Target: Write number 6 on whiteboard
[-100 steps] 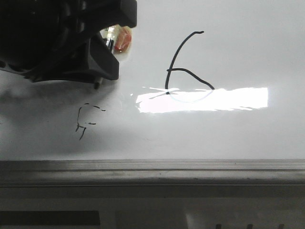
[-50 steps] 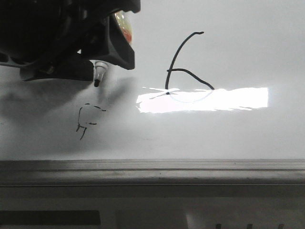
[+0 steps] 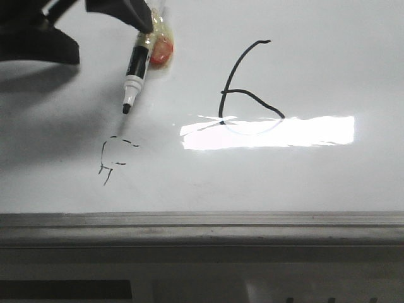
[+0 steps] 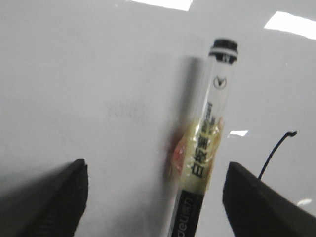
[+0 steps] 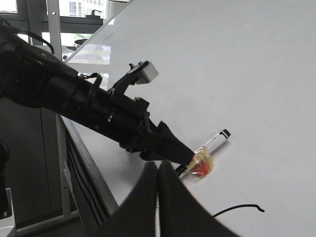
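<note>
The number 6 (image 3: 222, 95) is drawn in thin black line on the whiteboard (image 3: 315, 183), its lower loop running into the bright reflection. Part of its stem shows in the left wrist view (image 4: 276, 148) and the right wrist view (image 5: 237, 210). A black and white marker (image 3: 136, 69) with a yellowish tape wrap and a red blob lies on the board, tip toward the front. My left gripper (image 4: 155, 170) is open over it, and the marker (image 4: 205, 148) lies between the jaws untouched. My right gripper (image 5: 158, 165) is shut and empty.
A small faint broken scribble (image 3: 113, 161) lies left of the 6, just in front of the marker tip. The board's grey metal frame edge (image 3: 202, 224) runs across the front. My left arm (image 5: 74, 98) reaches over the board's left side.
My left gripper has lifted up and back toward the upper left, uncovering the marker. The marker tip has stayed in the same spot on the board.
</note>
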{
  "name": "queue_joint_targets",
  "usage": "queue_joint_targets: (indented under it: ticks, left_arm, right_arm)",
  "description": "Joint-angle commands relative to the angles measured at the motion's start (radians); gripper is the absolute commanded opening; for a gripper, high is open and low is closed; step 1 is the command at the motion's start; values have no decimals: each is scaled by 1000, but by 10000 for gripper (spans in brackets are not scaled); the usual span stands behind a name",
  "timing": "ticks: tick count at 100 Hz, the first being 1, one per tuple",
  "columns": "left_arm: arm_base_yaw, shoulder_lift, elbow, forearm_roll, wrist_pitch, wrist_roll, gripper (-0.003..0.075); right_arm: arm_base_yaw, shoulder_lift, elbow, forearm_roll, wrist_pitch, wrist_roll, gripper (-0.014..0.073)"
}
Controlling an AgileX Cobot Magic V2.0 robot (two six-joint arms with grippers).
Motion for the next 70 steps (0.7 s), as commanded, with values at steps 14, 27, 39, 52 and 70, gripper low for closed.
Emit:
queue_joint_targets:
  ticks: [14,27,39,52,70]
  left_arm:
    - [1,-201,-18,-11,90,203,187]
    - [1,-364,51,-11,115,384,-18]
    - [1,-524,159,-11,146,435,-20]
    - [1,-664,278,-13,188,435,-20]
    - [1,-779,379,-13,246,435,-20]
  right_arm:
    - [-5,-6,-36,-32,-72,-4,-62]
    - [-5,-70,-11,-110,30,-4,-61]
    - [-5,-171,43,-148,36,-4,-59]
    - [-5,-253,86,-167,69,-4,-60]
    - [-5,-287,106,-167,143,-4,-64]
